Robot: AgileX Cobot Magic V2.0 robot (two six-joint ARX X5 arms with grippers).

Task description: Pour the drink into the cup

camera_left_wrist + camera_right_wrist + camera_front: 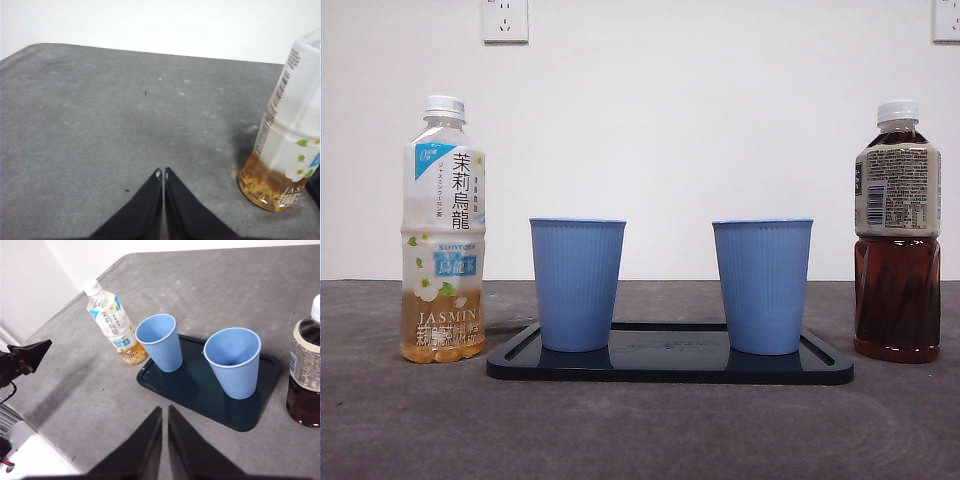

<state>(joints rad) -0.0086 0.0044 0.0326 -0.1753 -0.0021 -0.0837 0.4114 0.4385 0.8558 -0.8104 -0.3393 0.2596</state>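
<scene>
Stretching across the whole scene is the grey felt-like table (640, 430), and on it, at the middle, lies a dark flat rectangular plastic tray (670, 365). Beside the tray's one short edge stands a tall clear plastic jasmine tea bottle (443, 230), white cap on, with only a shallow band of amber drink at its base. Beside the opposite short edge stands a tall plastic bottle of dark brown tea (897, 235), capped and nearly full. On the tray, two ribbed blue plastic cups sit upright and apart: one cup (577, 283) near the jasmine end, the other cup (762, 285) near the dark-tea end, both empty inside as the right wrist view shows. The left gripper (163, 172) hovers clenched over bare table, near the jasmine bottle but not touching. The right gripper (165, 411), jaws nearly pressed together and empty, hangs off the tray's long edge.
</scene>
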